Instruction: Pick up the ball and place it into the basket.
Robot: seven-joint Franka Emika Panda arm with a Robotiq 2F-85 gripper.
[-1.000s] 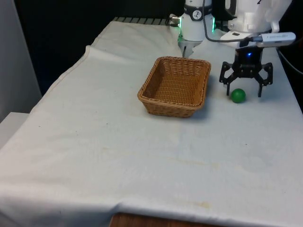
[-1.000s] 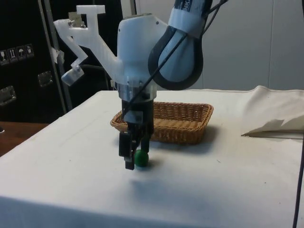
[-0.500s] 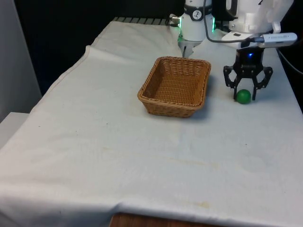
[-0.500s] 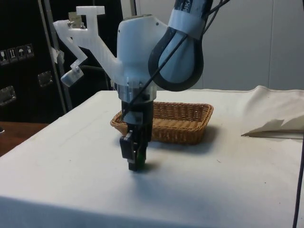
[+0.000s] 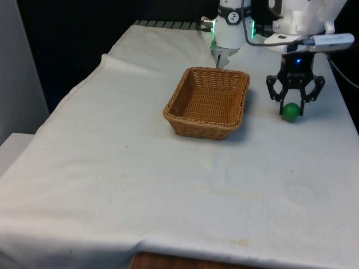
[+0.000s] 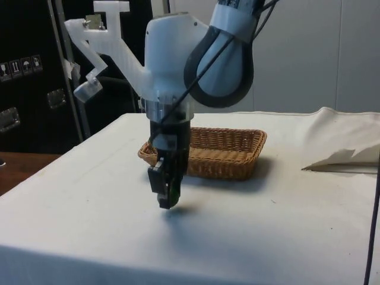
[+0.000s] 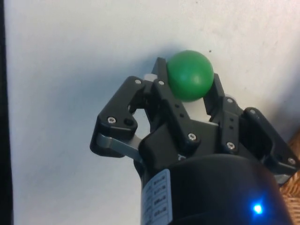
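**Now gripped: green ball pinched and just off the surface**

Here the black gripper (image 5: pixel 295 106) sits at the upper right of the front view, its two fingers pinching a small green ball (image 5: pixel 290 111) across its middle. In the wrist view the ball (image 7: pixel 190 75) is wedged between the fingertips (image 7: pixel 161 70), with most of its round face still showing.

The ball looks smooth, light and firm, so it probably slips easily. A hold across its widest part, as here, seems the safest one, since a pinch off-centre would likely squirt it out.

The woven basket (image 5: pixel 177 124) stands just to the front view's left of the gripper, on the white-clothed surface (image 5: pixel 140 185).

Compared with half a second ago, the gripper has risen slightly, and in the side view the gripper (image 6: pixel 167 199) hangs a little above its shadow. A second ago the fingers were spread around the ball, which lay on the cloth.
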